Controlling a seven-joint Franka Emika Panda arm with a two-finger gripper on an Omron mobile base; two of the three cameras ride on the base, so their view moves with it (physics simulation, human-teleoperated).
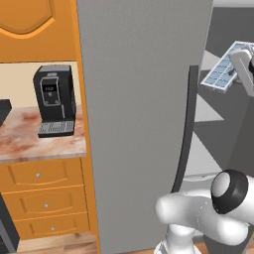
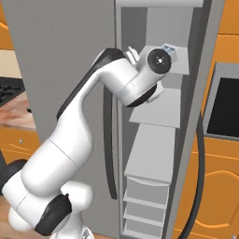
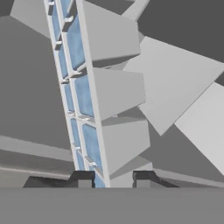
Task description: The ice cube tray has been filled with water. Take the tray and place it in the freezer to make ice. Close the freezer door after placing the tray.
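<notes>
Ice cube tray (image 1: 224,69), a small flat pale-blue rectangle with a white rim and a grid of square cells, sits tilted at the upper right of the left base frame, raised in front of the open interior of the tall flat-grey freezer (image 1: 144,124). The tool (image 3: 113,178) is nearly closed, its two dark tips pinching the tray's rim at the bottom of the hand view, so the tray runs edge-on up that frame. Gripping by one edge probably leaves the rest free to slide onto a pale shelf (image 2: 161,112). In the right base frame the white arm reaches high into the compartment, while the grey freezer door (image 2: 196,140) stands swung open at right, its long dark bar handle (image 2: 200,172) curving down, leaving room for placing.
</notes>
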